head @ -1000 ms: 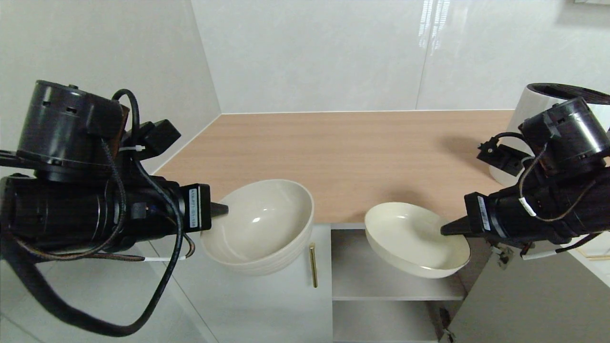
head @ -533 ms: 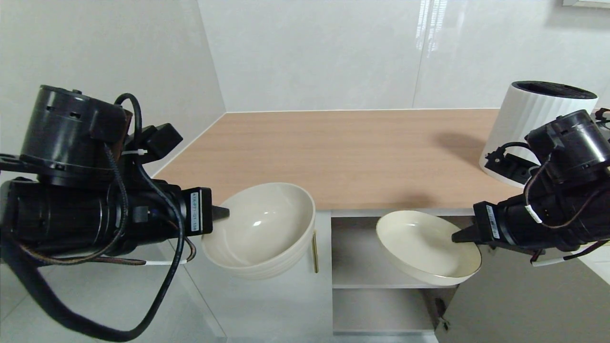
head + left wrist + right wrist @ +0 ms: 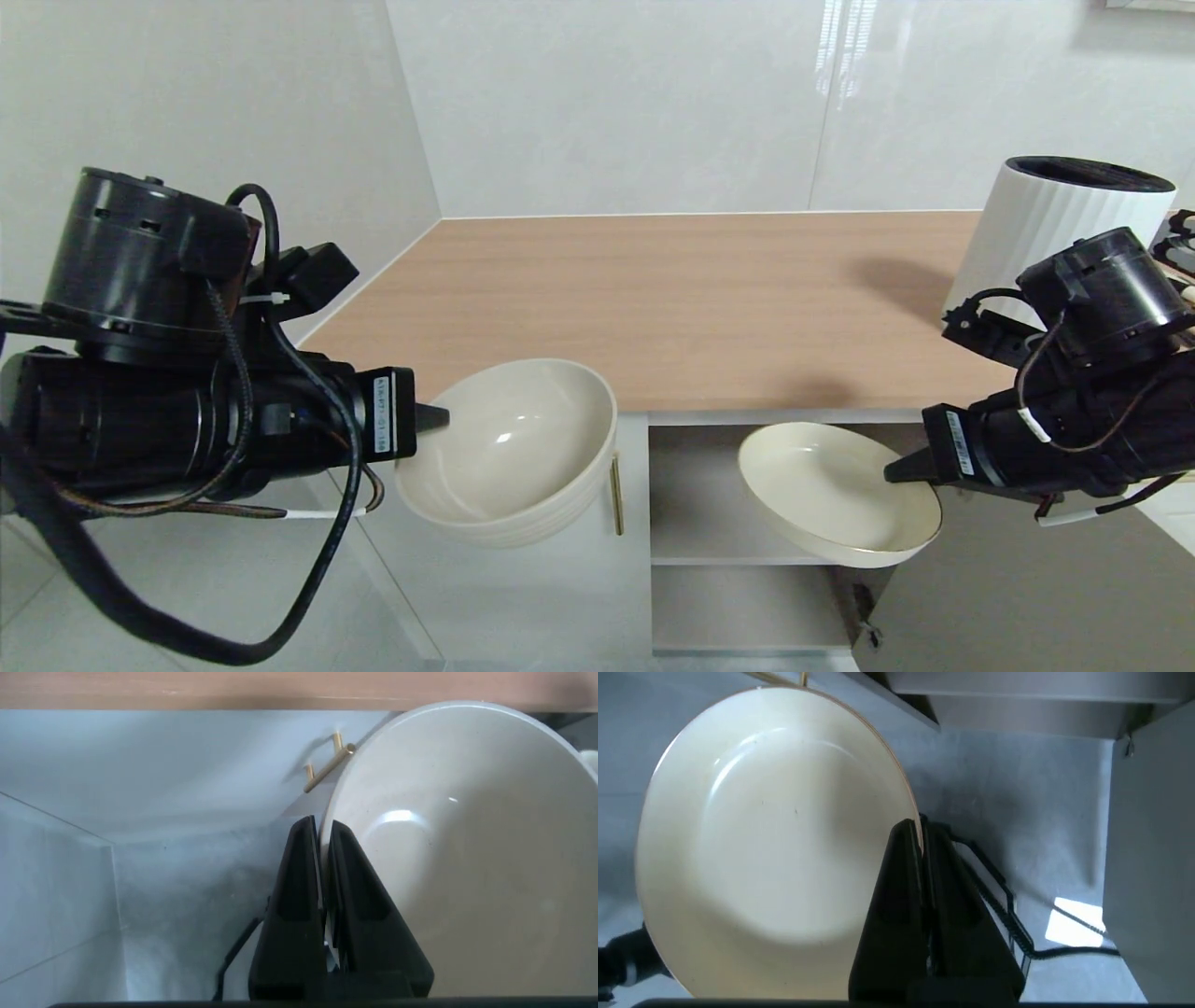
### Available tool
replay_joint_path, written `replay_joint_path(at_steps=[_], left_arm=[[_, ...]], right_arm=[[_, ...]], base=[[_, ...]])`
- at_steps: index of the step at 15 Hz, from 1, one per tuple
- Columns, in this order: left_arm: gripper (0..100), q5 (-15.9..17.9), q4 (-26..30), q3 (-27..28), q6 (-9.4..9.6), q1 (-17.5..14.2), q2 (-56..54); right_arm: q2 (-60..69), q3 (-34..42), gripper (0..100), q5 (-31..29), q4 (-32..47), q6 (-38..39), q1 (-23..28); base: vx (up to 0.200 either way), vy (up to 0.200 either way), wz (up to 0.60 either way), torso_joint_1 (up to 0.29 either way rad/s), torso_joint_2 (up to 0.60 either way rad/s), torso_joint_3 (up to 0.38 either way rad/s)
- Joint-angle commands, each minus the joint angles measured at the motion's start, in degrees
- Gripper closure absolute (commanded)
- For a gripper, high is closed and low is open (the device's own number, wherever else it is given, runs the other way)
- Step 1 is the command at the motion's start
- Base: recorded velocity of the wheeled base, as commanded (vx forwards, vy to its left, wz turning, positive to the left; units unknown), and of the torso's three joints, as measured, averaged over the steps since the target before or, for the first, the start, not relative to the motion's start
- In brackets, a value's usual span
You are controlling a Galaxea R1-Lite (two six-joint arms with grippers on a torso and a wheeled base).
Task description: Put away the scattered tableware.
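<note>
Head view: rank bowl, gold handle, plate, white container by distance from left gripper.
1. Bowl, held in left gripper.
2. Gold handle, just right of bowl.
3. Plate, right of centre.
4. White container, far right on counter.

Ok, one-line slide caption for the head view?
Jaws clamped on rims: left gripper holds the deep bowl, right gripper the shallow dish, before the open cabinet.

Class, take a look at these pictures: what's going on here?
The left gripper is shut on the rim of a deep bowl, holding it before the closed cabinet door. The right gripper is shut on the rim of a shallow dish, holding it in front of the open cabinet. Neither is set down yet.
</note>
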State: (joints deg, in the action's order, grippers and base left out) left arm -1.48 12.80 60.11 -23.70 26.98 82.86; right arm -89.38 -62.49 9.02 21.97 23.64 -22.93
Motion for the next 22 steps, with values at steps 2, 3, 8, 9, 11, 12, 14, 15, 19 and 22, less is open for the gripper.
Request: replay_joint_path(at_steps=[2,3,8,9,11,12,14,15,19,22], left_arm=[[100,1.2,0.0,-0.1,-0.03,0.0,0.0],[100,1.4,0.0,-0.2,0.06,0.0,0.0],[100,3.9,0.2,-1.3,2.52,0.4,-0.6],[100,4.2,0.2,-1.5,2.60,0.4,-0.5],[100,4.3,0.2,-1.6,2.60,0.4,-0.2],[100,4.3,0.2,-1.6,2.60,0.4,-0.2],[100,4.3,0.2,-1.6,2.60,0.4,-0.2],[100,4.3,0.3,-1.6,2.60,0.4,0.1],[100,4.3,0.2,-1.6,2.60,0.4,0.2],[100,4.3,0.2,-1.6,2.60,0.4,0.2]], right_arm=[[-0.9,0.4,100,0.0,0.0,-0.3,-0.3],[-1.1,0.5,100,0.0,0.0,-0.8,-0.4],[-3.1,1.6,100,0.0,0.0,-2.3,-1.5],[-3.2,1.6,100,0.0,0.0,-2.3,-1.5],[-3.7,1.6,100,0.0,0.0,-2.3,-1.5],[-3.7,1.7,100,0.0,0.0,-2.4,-1.6],[-4.0,1.6,100,0.0,0.0,-2.4,-1.6],[-4.2,1.6,100,0.1,0.0,-2.3,-1.6],[-5.5,2.1,100,0.0,-1.3,-2.3,-1.9],[-5.6,2.2,100,0.0,-1.6,-2.3,-1.9]], base=[[0.000,0.000,0.00,0.000,0.00,0.000],[0.000,0.000,0.00,0.000,0.00,0.000],[0.000,0.000,0.00,-0.098,0.26,0.160],[0.000,0.000,0.00,-0.149,0.44,0.281],[0.000,0.000,0.00,-0.156,0.46,0.295],[0.000,0.000,0.00,-0.159,0.48,0.281],[0.000,0.000,0.00,-0.141,0.46,0.310],[0.000,0.000,0.00,-0.154,0.47,0.320],[0.000,0.000,0.00,-0.102,0.44,0.336],[0.000,0.000,0.00,-0.033,0.16,0.118]])
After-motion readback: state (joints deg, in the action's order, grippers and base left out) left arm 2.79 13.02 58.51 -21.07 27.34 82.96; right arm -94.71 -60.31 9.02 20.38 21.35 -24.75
